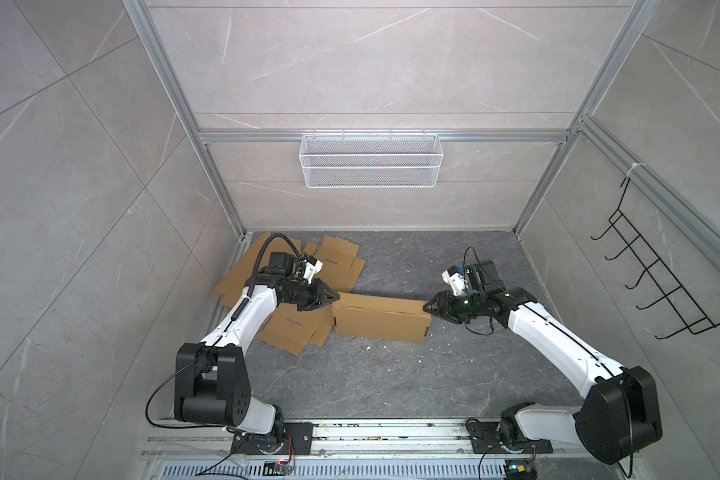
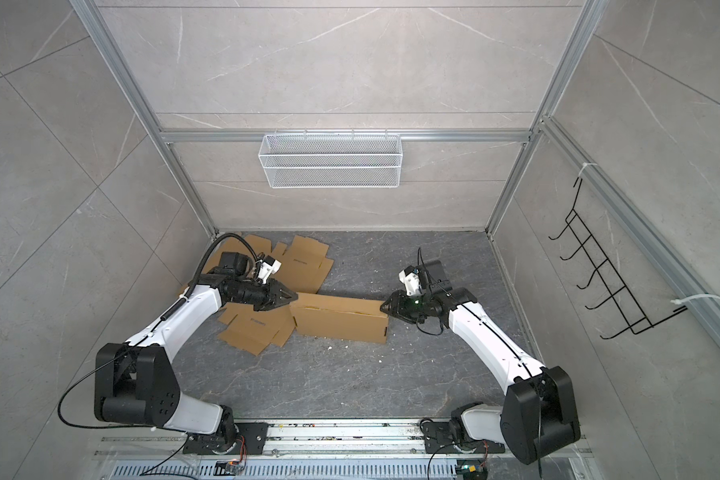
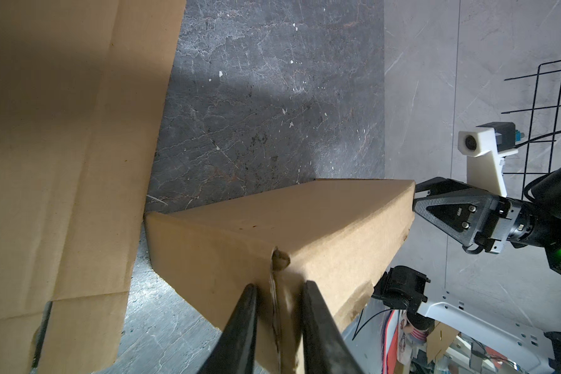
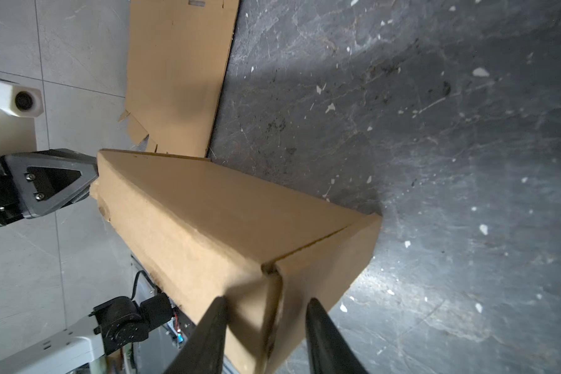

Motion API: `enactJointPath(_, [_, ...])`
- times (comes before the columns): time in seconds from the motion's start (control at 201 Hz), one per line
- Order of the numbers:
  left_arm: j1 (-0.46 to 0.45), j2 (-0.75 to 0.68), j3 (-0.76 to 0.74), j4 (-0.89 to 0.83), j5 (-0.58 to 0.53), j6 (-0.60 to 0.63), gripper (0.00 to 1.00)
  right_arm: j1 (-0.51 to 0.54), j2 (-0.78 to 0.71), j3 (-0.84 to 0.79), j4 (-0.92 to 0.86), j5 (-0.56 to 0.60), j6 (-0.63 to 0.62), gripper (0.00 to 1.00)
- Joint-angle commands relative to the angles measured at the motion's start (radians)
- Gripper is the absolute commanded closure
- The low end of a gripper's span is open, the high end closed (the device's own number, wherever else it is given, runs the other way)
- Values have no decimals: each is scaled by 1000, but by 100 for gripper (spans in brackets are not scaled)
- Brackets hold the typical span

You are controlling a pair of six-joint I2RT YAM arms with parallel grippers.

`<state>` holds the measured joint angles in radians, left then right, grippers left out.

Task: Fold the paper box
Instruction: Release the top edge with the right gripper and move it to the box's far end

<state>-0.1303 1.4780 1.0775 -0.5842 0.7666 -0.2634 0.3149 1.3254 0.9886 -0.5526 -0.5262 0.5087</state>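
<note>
The paper box (image 1: 381, 318) (image 2: 341, 318) is a long brown cardboard carton lying closed on the dark floor between my two arms. My left gripper (image 1: 336, 297) (image 2: 295, 297) is at its left end. In the left wrist view that gripper (image 3: 279, 288) is shut on the upper corner edge of the box (image 3: 289, 226). My right gripper (image 1: 425, 308) (image 2: 383, 307) meets the right end. In the right wrist view it (image 4: 266, 302) straddles the corner seam of the box (image 4: 224, 210), with cardboard against both fingers.
Flat cardboard blanks (image 1: 304, 328) (image 1: 337, 257) lie piled behind and left of the box, under my left arm. A white mesh basket (image 1: 371, 160) hangs on the back wall. A black wire rack (image 1: 657, 282) hangs on the right wall. Small white scraps dot the floor.
</note>
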Motion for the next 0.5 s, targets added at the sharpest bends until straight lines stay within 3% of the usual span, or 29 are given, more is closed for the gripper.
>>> enactJointPath(0.0, [-17, 18, -68, -63, -79, -21, 75, -3, 35, 17, -86, 104, -40, 57])
enactJointPath(0.1, [-20, -11, -84, -34, -66, -48, 75, -3, 23, 76, -101, 73, -49, 48])
enactJointPath(0.269, [-55, -80, -161, 81, -64, -142, 73, 0, 27, 198, -253, 194, -183, 41])
enactJointPath(0.493, [-190, -202, -325, 340, -150, -292, 69, -1, 9, 139, -262, 216, -179, 39])
